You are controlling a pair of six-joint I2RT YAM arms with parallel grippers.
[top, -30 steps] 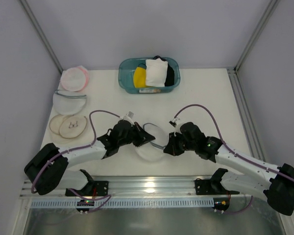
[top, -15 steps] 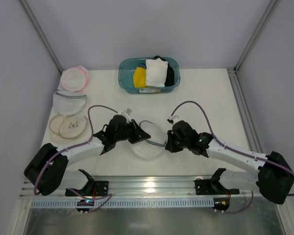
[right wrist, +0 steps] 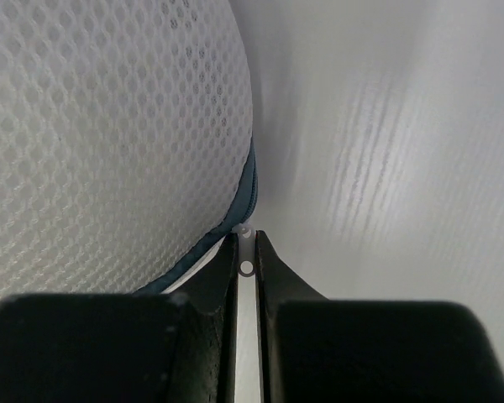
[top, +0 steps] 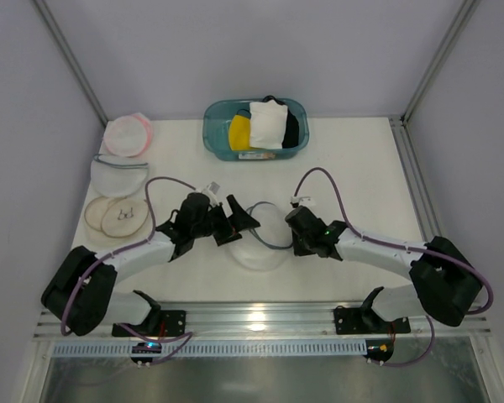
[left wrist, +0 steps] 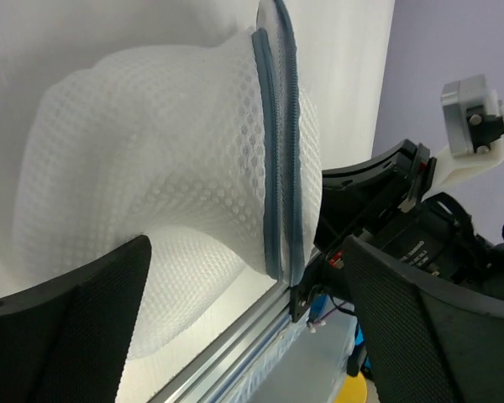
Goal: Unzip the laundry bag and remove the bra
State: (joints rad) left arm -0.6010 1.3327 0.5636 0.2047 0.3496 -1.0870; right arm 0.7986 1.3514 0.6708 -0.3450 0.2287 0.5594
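The laundry bag (top: 256,252), a round white mesh pouch with a grey-blue zipper rim (left wrist: 279,159), lies at the middle of the table between both arms. My left gripper (top: 238,223) stands open at the bag's left side, its fingers (left wrist: 67,336) apart and touching nothing. My right gripper (top: 292,240) is at the bag's right edge, shut on the small white zipper pull (right wrist: 246,254) beside the rim (right wrist: 245,195). In the left wrist view the bag (left wrist: 151,159) bulges upward. The bra is hidden.
A teal basket (top: 214,126) at the back holds yellow, white and black items. A pink-rimmed pouch (top: 126,134), another mesh pouch (top: 118,175) and beige-rimmed pouches (top: 116,217) lie at the far left. An aluminium rail (top: 252,315) runs along the near edge.
My left gripper has opened, let go of the bag's rim and drawn back a little to the left. The right gripper has moved down along the rim with the pull.
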